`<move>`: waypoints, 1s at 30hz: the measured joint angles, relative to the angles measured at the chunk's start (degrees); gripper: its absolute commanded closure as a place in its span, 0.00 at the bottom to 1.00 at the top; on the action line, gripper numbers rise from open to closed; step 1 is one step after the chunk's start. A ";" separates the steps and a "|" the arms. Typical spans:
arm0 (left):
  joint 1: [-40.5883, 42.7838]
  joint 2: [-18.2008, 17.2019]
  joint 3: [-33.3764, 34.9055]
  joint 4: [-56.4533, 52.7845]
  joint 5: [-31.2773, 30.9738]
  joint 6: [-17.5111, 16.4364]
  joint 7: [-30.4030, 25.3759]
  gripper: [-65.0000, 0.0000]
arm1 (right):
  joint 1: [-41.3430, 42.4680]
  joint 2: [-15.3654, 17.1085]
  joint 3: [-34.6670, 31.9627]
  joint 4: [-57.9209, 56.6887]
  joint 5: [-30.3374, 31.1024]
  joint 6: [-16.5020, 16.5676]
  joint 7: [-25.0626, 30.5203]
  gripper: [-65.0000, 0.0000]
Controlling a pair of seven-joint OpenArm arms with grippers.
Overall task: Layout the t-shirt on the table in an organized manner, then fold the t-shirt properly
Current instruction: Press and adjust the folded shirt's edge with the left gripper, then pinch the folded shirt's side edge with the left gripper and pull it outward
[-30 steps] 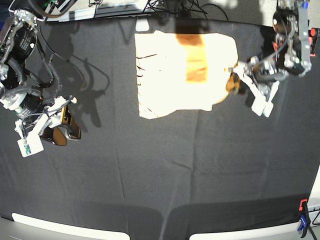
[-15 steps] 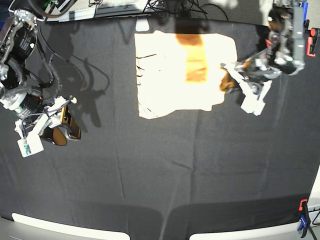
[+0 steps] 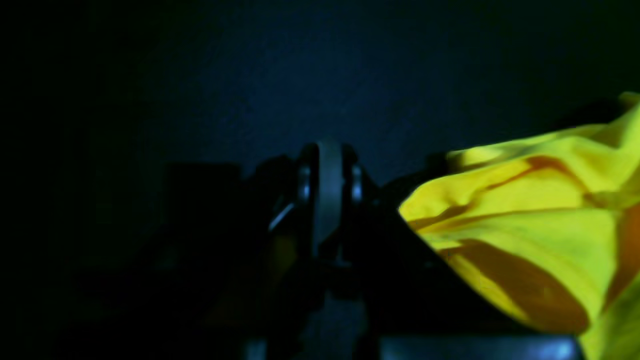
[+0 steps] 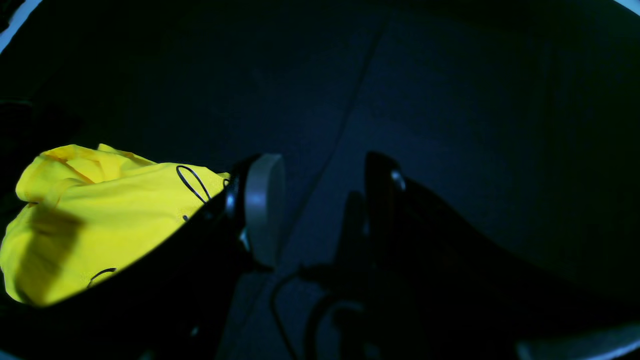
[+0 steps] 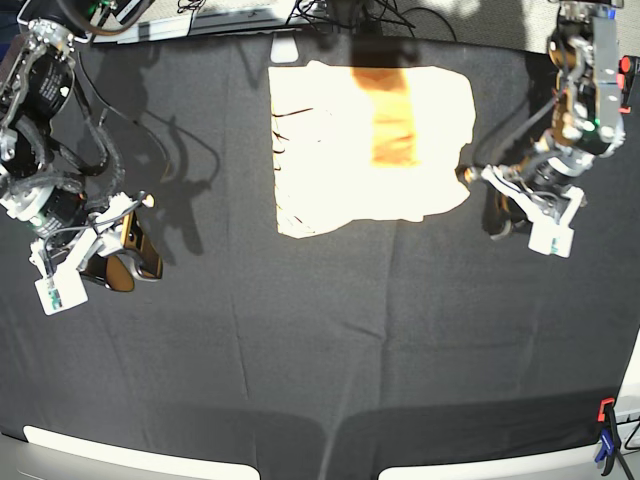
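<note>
**Q:** What has changed at the right of the base view?

**A:** The left hand stood a second ago with its fingers apart over the right edge of the t-shirt. It then pressed inward. Now its fingers are closed and it has drawn back, with its tip just at that edge. The fingers no longer cover the shirt and the edge is in plain view.

**Q:** Is cloth pinched?

**A:** In the left wrist view the pads meet flat. The yellow fabric lies to the right of them, and none can be seen between. The hand appears closed on nothing, though contact at the very tip cannot be ruled out.

**Q:** And the other hand?

**A:** The right hand, at the left of the base view, hangs wide apart over bare tabletop, well away from the shirt, unmoved across the three base pictures.

**Q:** Where does the shirt lie?

**A:** It lies in the upper centre of the frame, as a flat, roughly rectangular shape.

**Q:** What does this mean for the task?

**A:** Probably the side has just been tucked or tidied. Whether the fold is complete cannot be judged in this glare.
</note>
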 measured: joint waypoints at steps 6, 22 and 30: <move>-0.66 0.04 0.00 -0.09 -9.94 -6.03 11.08 0.62 | 0.00 0.00 0.00 0.00 0.39 0.00 0.00 0.60; -1.25 0.33 4.11 -1.75 -9.75 -4.76 13.86 0.66 | 0.00 -0.02 0.00 0.00 0.42 0.11 0.00 0.60; -1.07 0.28 6.73 -2.36 -8.04 -5.05 11.26 0.98 | 0.00 -0.02 0.00 0.00 0.42 0.13 0.00 0.60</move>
